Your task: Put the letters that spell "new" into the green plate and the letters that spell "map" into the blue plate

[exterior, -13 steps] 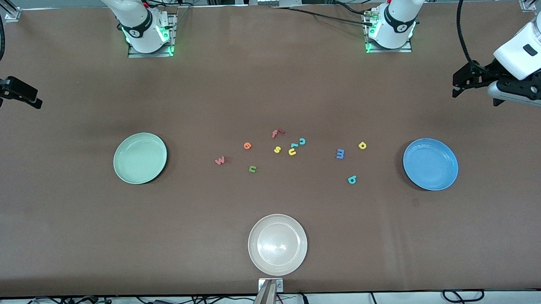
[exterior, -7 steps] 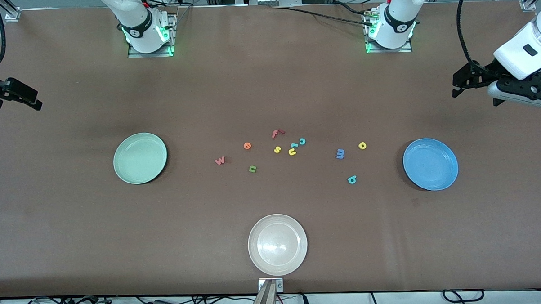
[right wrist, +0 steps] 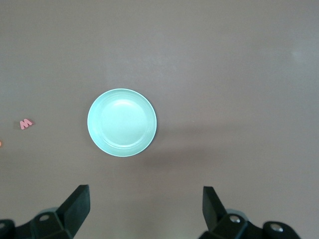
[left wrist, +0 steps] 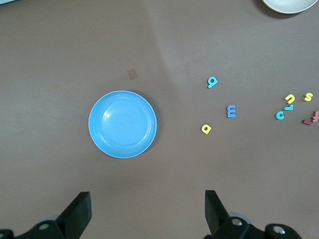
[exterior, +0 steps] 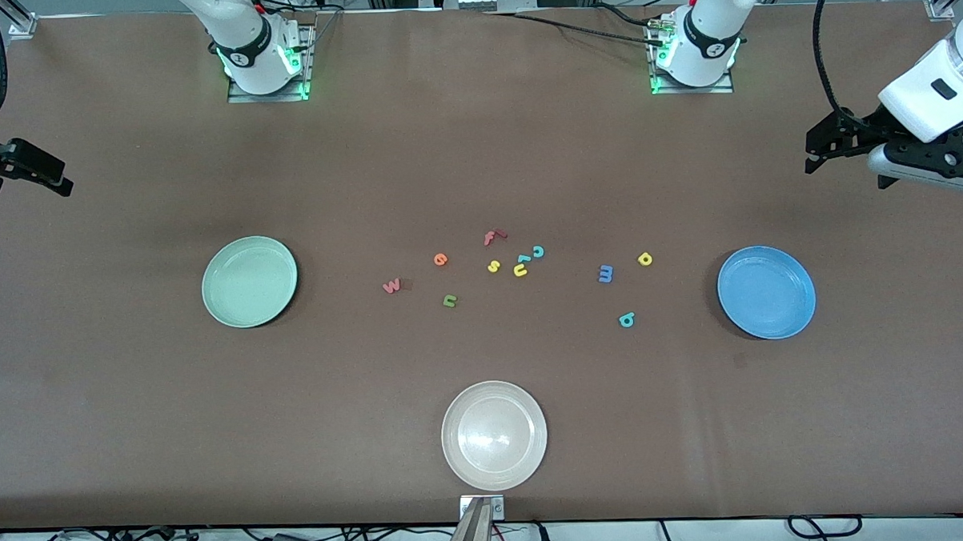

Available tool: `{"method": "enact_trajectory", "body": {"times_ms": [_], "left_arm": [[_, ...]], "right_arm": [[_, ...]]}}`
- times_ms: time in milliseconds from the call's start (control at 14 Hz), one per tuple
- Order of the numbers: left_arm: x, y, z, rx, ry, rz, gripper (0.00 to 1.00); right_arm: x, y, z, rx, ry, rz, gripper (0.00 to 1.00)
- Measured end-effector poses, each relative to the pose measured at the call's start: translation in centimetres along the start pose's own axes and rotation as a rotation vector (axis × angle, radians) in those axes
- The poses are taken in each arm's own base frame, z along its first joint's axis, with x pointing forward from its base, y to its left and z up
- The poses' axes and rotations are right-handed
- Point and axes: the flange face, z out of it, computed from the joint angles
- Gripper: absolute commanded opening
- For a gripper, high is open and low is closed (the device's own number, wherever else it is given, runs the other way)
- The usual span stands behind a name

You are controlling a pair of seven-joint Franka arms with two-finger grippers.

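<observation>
Brown table covering runs from end to end, and nothing on it has been sorted yet: you have the whole job ahead of you. Take the cream plate (exterior: 494, 436) at the camera's edge as your landmark.

Farther from the camera than that plate lies the letter scatter. Toward the right arm's end of it you see the w (exterior: 391, 286), e (exterior: 439, 259) and n (exterior: 449, 300), all flat on the table and apart from each other. Toward the left arm's end lie the m (exterior: 606, 273), p (exterior: 644, 258) and a (exterior: 626, 320), also apart. Between those two groups sits a tight cluster of decoys, f (exterior: 492, 237), s (exterior: 493, 265), u (exterior: 520, 270) and c (exterior: 538, 251); leave them alone.

The green plate (exterior: 249, 281) sits well away from the cream plate toward the right arm's end, the blue plate (exterior: 766, 292) well away toward the left arm's end. Both are bare.

Your right gripper (right wrist: 144, 209) hangs high over its end of the table, looking down on the green plate, fingers spread wide and holding nothing. Your left gripper (left wrist: 147, 211) hangs likewise at its end, looking down on the blue plate, fingers spread and idle.

By my reckoning, six picks and six drops remain.
</observation>
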Motion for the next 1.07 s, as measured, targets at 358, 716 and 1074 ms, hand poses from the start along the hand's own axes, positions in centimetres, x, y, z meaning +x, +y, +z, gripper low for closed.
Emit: {"method": "enact_trajectory", "body": {"times_ms": [358,716,1074], "left_arm": [[0.0,0.0,0.0,-0.001,-0.003,0.0,1.0],[-0.2,-0.1,0.1,-0.003,-0.016,-0.003,1.0],[-0.2,-0.2,0.2,-0.004,-0.021,-0.004,1.0]], "right_arm": [[0.0,-0.1,0.0,0.0,0.0,-0.002,1.0],[0.4,-0.3,1.3,-0.001,-0.027,-0.009,1.0],[2.9,-6.5,9.7,-0.013,-0.173,-0.116,1.0]]}}
